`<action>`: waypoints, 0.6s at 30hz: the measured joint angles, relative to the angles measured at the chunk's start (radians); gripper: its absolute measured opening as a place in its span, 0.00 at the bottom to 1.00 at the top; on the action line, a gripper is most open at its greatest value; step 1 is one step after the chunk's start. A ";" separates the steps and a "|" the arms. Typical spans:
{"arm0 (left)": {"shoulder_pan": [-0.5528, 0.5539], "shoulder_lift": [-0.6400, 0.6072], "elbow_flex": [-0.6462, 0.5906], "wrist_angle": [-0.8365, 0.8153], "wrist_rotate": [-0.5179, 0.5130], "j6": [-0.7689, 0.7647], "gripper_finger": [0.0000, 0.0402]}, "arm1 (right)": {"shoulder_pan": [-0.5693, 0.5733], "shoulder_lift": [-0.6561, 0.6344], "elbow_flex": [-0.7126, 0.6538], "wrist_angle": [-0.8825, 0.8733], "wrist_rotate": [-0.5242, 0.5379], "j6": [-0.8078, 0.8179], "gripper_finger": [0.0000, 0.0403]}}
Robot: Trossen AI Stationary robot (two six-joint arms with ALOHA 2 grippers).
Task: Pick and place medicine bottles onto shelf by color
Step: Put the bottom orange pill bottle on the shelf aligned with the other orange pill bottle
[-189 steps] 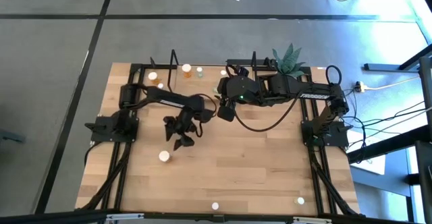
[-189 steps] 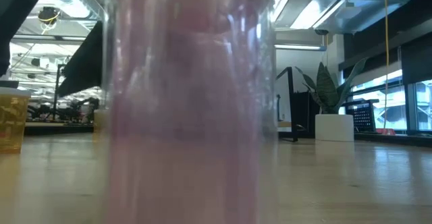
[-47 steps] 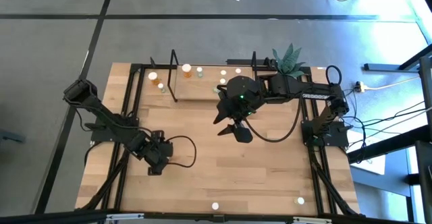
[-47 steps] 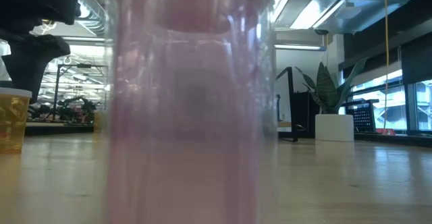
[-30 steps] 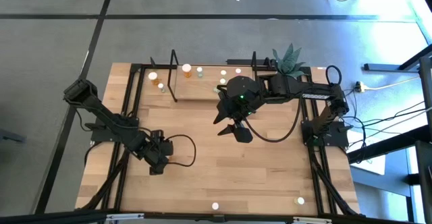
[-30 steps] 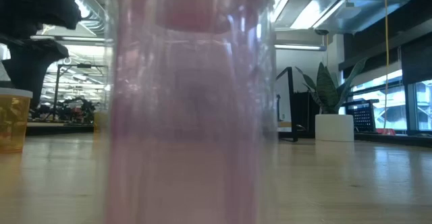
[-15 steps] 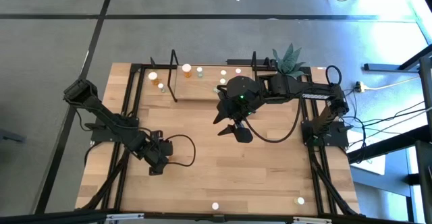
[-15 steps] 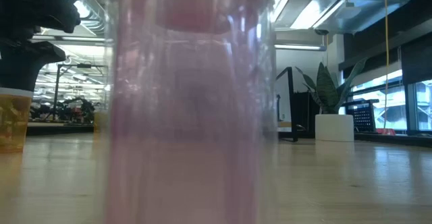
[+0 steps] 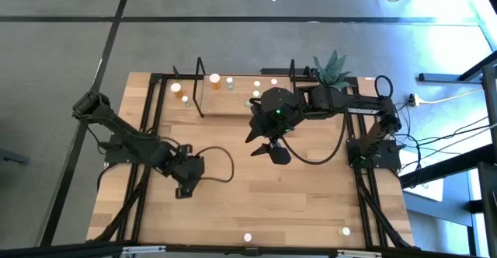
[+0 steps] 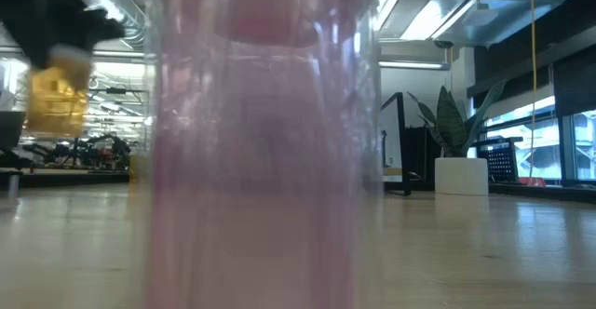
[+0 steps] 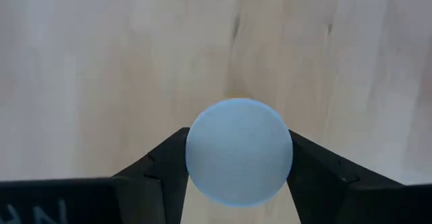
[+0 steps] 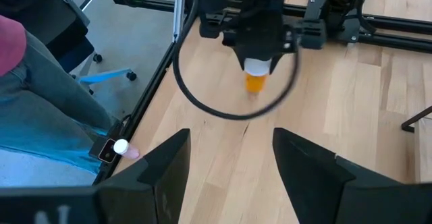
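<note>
My left gripper [image 9: 185,183] is over the table's left half and is shut on a small orange medicine bottle [image 12: 256,81] with a white cap. The low view shows this bottle [image 10: 58,100] up in the air. My right gripper [image 9: 272,151] hangs open over the table's middle with nothing between its fingers [image 12: 229,156]. The shelf [image 9: 233,106], with black upright loops at its ends, stands at the far edge. Several bottles [image 9: 213,78] stand on and around it. A pink bottle [image 10: 261,141] stands right in front of the low camera. My left gripper pinches the orange bottle at its top end, with one finger on each side of the round white cap [image 11: 239,151]. The fingers [image 11: 162,170] come from above and point down. The bottle hangs upright below them, its orange body [image 12: 256,82] clear of the table.
Two more bottles [image 9: 247,238] [image 9: 345,231] stand near the table's front edge. A potted plant [image 9: 332,67] stands at the far right. A person in jeans [image 12: 40,116] is beside the table. Bare wood lies between the two grippers.
My left gripper has come down around the orange bottle and then risen, shifting a little toward the table's front edge. The bottle stood on the table and now hangs clear of it, still upright.
</note>
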 joint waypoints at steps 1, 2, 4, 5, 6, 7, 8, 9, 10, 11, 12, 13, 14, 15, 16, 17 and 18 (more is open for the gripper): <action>0.020 0.000 0.029 -0.021 0.000 0.026 0.48 | 0.000 0.000 0.000 0.000 0.000 0.000 0.53; 0.041 0.000 0.058 -0.038 -0.002 0.050 0.48 | 0.000 0.000 0.000 0.000 0.000 0.000 0.53; 0.090 0.000 0.114 -0.083 -0.001 0.094 0.48 | 0.000 0.000 0.000 0.000 0.000 0.000 0.53; 0.116 -0.001 0.142 -0.101 -0.003 0.114 0.48 | 0.000 0.000 0.000 0.000 0.000 0.000 0.53; 0.143 0.000 0.167 -0.119 -0.009 0.130 0.48 | 0.000 0.000 0.000 0.000 0.002 0.000 0.53; 0.172 -0.001 0.191 -0.139 -0.018 0.145 0.48 | 0.000 0.000 0.000 0.000 0.011 0.002 0.53; 0.200 -0.001 0.214 -0.161 -0.023 0.159 0.48 | 0.000 0.000 0.000 0.000 0.027 0.007 0.53; 0.231 -0.001 0.235 -0.186 -0.025 0.174 0.48 | 0.000 0.000 0.000 -0.001 0.052 0.018 0.53; 0.264 -0.001 0.254 -0.212 -0.028 0.191 0.48 | 0.000 0.000 0.000 -0.001 0.080 0.032 0.53; 0.297 -0.001 0.276 -0.235 -0.033 0.204 0.48 | 0.000 0.000 0.000 -0.001 0.106 0.037 0.53; 0.332 -0.001 0.294 -0.255 -0.039 0.219 0.48 | 0.000 0.000 0.000 -0.001 0.134 0.043 0.53; 0.368 -0.001 0.311 -0.271 -0.042 0.233 0.48 | 0.000 0.000 0.000 -0.001 0.166 0.053 0.53; 0.404 -0.001 0.328 -0.282 -0.042 0.251 0.48 | 0.000 0.000 0.000 -0.001 0.199 0.058 0.53; 0.441 -0.001 0.344 -0.290 -0.041 0.270 0.48 | 0.000 0.000 0.000 -0.001 0.234 0.065 0.53; 0.477 -0.001 0.358 -0.293 -0.042 0.288 0.48 | 0.000 0.000 0.000 -0.001 0.269 0.075 0.53; 0.514 -0.001 0.368 -0.293 -0.042 0.303 0.48 | 0.000 0.000 0.000 -0.001 0.302 0.084 0.53; 0.551 -0.001 0.376 -0.292 -0.042 0.312 0.48 | 0.000 0.000 0.000 -0.001 0.332 0.087 0.53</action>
